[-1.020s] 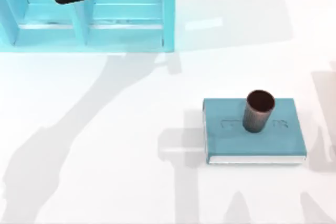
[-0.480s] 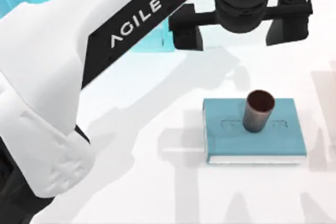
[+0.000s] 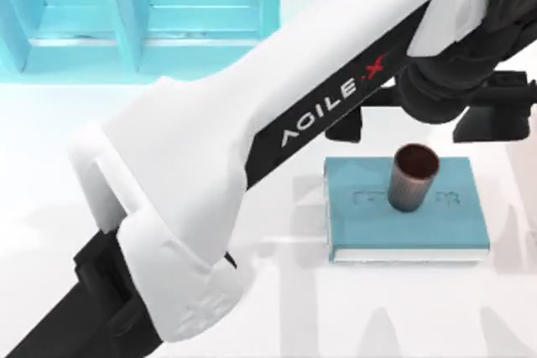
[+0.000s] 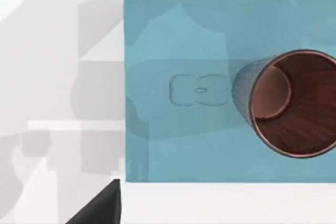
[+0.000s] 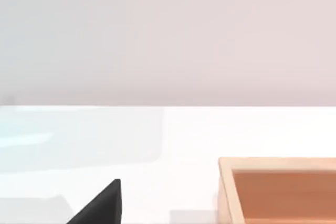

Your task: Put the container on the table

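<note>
You have nothing of the task finished yet: the container (image 3: 414,177) stands upright on the teal book (image 3: 369,224), toward the book's far edge and a little right of its middle, and it has not touched the table (image 3: 168,106) at all. Your left gripper (image 3: 432,123) hovers just beyond the book's far edge, above and slightly behind the container, with its two dark fingers spread wide, one off each side of the cup's line, so the jaws stand open and hold nothing. From the left wrist view you look almost straight down into the container (image 4: 291,109) with the book (image 4: 178,35) under it, which suggests the approach is lined up but the descent is still to come. What is left, as you can judge it: lower the jaws around the cup, close on it, lift it clear of the book, and set it down on bare table beside the book. Your right arm is parked away from the book; whether its jaws are open or closed you cannot tell. The light blue shelf unit (image 3: 143,14) sits well beyond the book, to its far left.
</note>
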`<action>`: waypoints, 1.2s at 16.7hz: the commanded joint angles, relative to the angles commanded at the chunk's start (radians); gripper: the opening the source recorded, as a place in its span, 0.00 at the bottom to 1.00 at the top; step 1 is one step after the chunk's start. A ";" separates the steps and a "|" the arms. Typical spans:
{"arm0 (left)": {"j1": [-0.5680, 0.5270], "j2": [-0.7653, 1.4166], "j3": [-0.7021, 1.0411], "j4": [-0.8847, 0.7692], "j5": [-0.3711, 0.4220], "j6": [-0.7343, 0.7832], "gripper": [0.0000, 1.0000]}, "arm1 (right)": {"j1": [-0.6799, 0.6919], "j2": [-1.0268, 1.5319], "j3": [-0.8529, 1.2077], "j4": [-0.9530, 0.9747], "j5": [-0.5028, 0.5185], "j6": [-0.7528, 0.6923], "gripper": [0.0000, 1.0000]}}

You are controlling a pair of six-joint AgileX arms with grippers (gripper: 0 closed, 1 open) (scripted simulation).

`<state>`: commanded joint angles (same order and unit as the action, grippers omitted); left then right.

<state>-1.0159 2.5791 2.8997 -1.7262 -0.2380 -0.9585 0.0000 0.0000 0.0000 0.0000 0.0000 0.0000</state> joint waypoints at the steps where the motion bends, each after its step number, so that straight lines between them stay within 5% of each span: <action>1: 0.000 0.000 0.000 0.000 0.000 0.000 1.00 | 0.000 0.000 0.000 0.000 0.000 0.000 1.00; 8: 0.008 -0.007 -0.040 0.036 0.001 0.007 1.00 | 0.000 0.000 0.000 0.000 0.000 0.000 1.00; 20: 0.051 -0.128 -0.631 0.513 0.007 0.050 1.00 | 0.000 0.000 0.000 0.000 0.000 0.000 1.00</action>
<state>-0.9650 2.4512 2.2683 -1.2135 -0.2314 -0.9080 0.0000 0.0000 0.0000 0.0000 0.0000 0.0000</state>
